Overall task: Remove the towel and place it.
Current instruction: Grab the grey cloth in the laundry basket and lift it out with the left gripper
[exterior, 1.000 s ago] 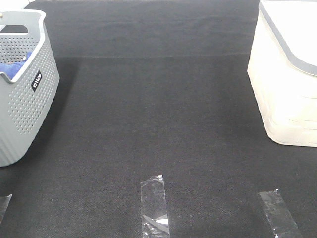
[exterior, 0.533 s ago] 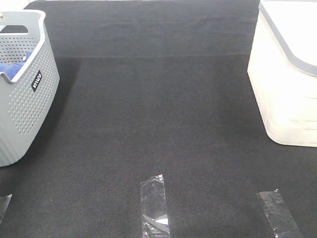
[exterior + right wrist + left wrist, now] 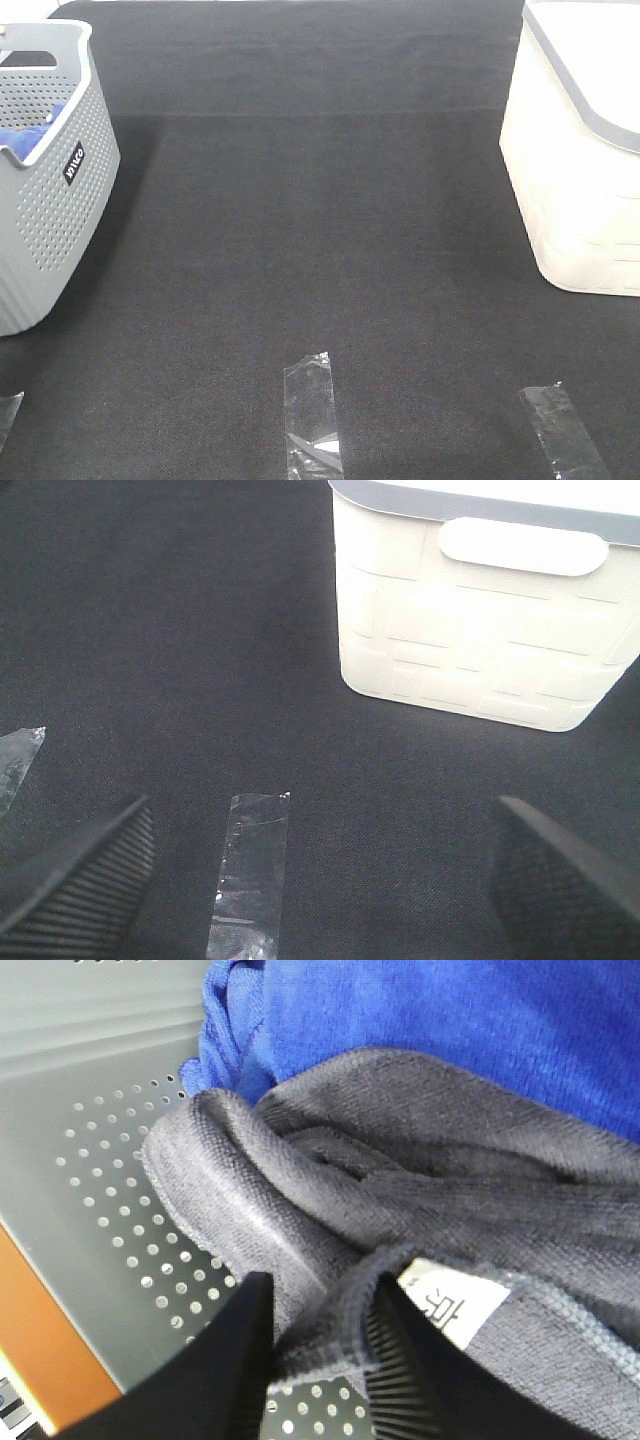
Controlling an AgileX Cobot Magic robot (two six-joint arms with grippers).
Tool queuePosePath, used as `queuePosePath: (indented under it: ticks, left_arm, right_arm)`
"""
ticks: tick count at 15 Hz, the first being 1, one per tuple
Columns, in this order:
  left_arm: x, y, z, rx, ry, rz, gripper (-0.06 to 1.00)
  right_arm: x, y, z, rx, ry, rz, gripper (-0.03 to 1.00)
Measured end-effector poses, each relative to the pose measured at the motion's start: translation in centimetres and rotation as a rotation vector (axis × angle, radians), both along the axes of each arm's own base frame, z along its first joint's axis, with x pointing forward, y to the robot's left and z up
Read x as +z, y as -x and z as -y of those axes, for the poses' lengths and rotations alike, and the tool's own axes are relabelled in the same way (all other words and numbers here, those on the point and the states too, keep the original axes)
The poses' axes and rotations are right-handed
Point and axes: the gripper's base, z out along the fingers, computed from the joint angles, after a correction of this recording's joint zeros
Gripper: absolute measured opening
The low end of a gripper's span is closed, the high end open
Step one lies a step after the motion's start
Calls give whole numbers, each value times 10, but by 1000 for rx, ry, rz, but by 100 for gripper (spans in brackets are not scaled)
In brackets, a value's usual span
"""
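Across the whole desk [image 3: 320,250], black matting, with neither arm in sight from above. At the right edge toward the far corner, a white bin [image 3: 575,180]. At the left edge toward the far corner, a grey perforated basket [image 3: 50,200].

Inside that basket, from the left wrist: the towel [image 3: 450,1190], grey-lavender, bunched against the perforated wall and pressed against a blue cloth [image 3: 450,1020]. Not yet lifted clear.

Left gripper [image 3: 318,1360] narrowed onto a fold of the stitched hem, with cloth filling the gap, just beside a white label [image 3: 450,1305]. Right gripper [image 3: 320,870] spread wide, holding nothing, over the matting by the near edge, facing the bin. Smallest of all, tape strips [image 3: 312,415] along the near edge.

Likely trouble from here:
- Only a thin bite on the hem, so could slip free once the weight of the bunched length comes on.
- Could haul the blue cloth up as well, given the contact between the two fabrics.
- Could snag on the basket rim, or drag and tip the basket toward the desk's middle, if pulled sideways rather than straight up.
- May trail a loose end over the rim, with so much length unseen and hard to judge.
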Motion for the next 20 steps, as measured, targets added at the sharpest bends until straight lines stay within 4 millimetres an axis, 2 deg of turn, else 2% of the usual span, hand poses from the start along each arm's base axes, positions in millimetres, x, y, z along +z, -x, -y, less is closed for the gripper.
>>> queuePosePath:
  ticks: [2,5,10,12,16,17,20]
  left_arm:
    - [0,0,0,0,0,0,23]
    - [0,0,0,0,0,0,1]
    - [2,0,0,17,6,17,0]
    - [14,2,0,49,19,76,0]
    - [62,17,0,81,45,224,0]
    - [62,17,0,81,45,224,0]
    - [96,32,3,99,97,339,0]
  right_arm:
    - [0,0,0,0,0,0,83]
    - [0,0,0,0,0,0,83]
    - [0,0,0,0,0,0,83]
    - [0,0,0,0,0,0,83]
    - [0,0,0,0,0,0,83]
    - [0,0,0,0,0,0,83]
    - [0,0,0,0,0,0,83]
